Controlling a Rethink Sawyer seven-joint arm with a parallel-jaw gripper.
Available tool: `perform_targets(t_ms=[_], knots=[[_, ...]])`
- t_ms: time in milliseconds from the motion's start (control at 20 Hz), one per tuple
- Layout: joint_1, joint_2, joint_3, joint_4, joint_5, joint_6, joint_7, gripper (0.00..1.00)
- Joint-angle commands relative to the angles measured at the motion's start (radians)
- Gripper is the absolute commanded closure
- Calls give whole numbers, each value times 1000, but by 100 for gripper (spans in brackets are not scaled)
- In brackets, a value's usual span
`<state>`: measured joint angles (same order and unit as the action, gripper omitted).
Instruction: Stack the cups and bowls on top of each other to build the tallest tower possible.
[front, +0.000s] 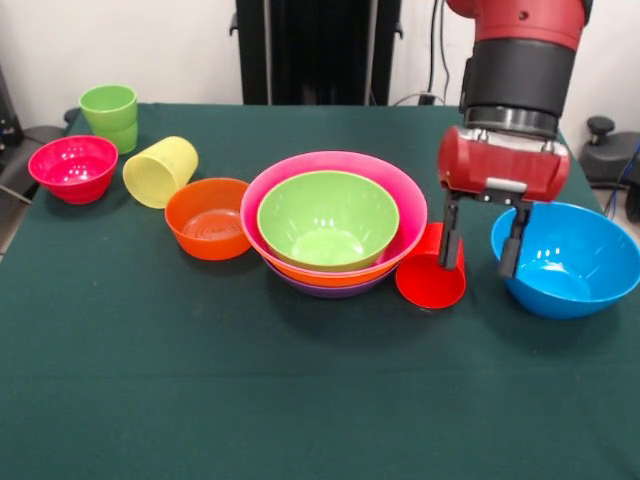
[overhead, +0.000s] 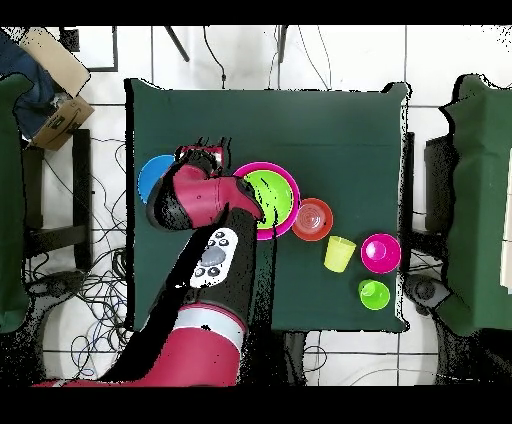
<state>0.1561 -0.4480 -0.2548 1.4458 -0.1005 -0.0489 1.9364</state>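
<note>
1. Front view: the pincer (front: 482, 247) is spread and holds nothing.
2. The red cup (front: 432, 272) lies on its side by one finger; the blue bowl (front: 570, 258) is by the other.
3. The tower (front: 333, 222) stands beyond the red cup.

Hand (front: 482, 252) low, fingers spread, pointing down.
</note>
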Motion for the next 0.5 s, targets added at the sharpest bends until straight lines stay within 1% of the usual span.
perform_targets(t_ms=[50,100,150,250,350,450,500], knots=[[-2,-8,12,36,-87,-77,72,0],[-10,-8,12,45,-86,-96,81,0],[-19,-13,20,50,-88,-94,81,0],[-63,-38,72,57,-113,-35,49,0],[-94,-56,107,65,-119,9,33,0],[-96,-58,105,63,-135,3,25,0],[-83,-64,88,80,-169,-14,8,0]])
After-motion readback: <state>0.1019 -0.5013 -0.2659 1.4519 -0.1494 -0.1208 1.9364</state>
